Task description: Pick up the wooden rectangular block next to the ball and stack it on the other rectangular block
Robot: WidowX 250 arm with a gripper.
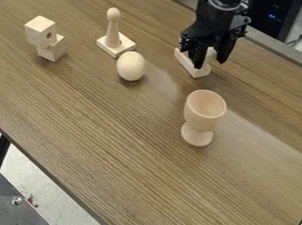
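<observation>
1. Table [110, 146]: we work near its far edge, with the wooden block [187, 62] beneath the gripper [211, 63].
2. Gripper: fingers parted astride the block's raised part [210, 54]; contact unclear. We should centre before closing.
3. Wooden block: we should avoid tipping its base.
4. Raised part: we should squeeze evenly.

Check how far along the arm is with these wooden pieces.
Nothing looks clearly finished; the pieces sit scattered. The gripper is down at the wooden block, though I can't tell if it's gripped. Probably left: ball, goblet, pegged base and blocky piece, away from it.
</observation>
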